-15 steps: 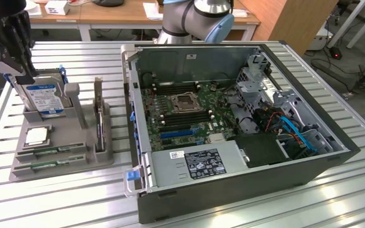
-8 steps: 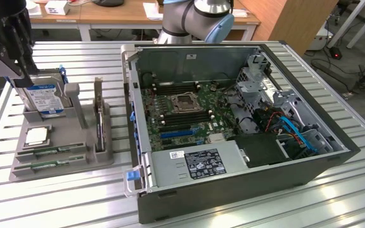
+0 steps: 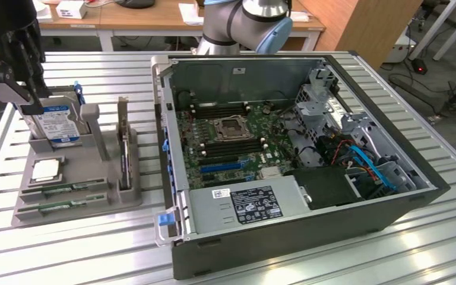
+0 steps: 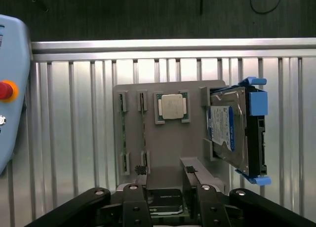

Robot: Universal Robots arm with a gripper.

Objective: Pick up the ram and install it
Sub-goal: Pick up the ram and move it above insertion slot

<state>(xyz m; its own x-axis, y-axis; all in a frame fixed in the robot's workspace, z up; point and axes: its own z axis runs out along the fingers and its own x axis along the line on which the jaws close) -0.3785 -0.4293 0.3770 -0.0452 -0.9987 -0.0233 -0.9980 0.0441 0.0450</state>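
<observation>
Wrist view shows two thin green ram sticks [image 4: 123, 138] in grey holder [image 4: 168, 148].

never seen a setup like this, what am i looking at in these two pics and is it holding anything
It is a robot arm with a claw. One picture is from a camera off to the side; the other sits on the wrist, looking past the claw. On the slatted table stand an open computer case and a grey holder with a hard drive, a processor chip, an upright card and two ram sticks. The claw is open above the holder, holding nothing.
</observation>
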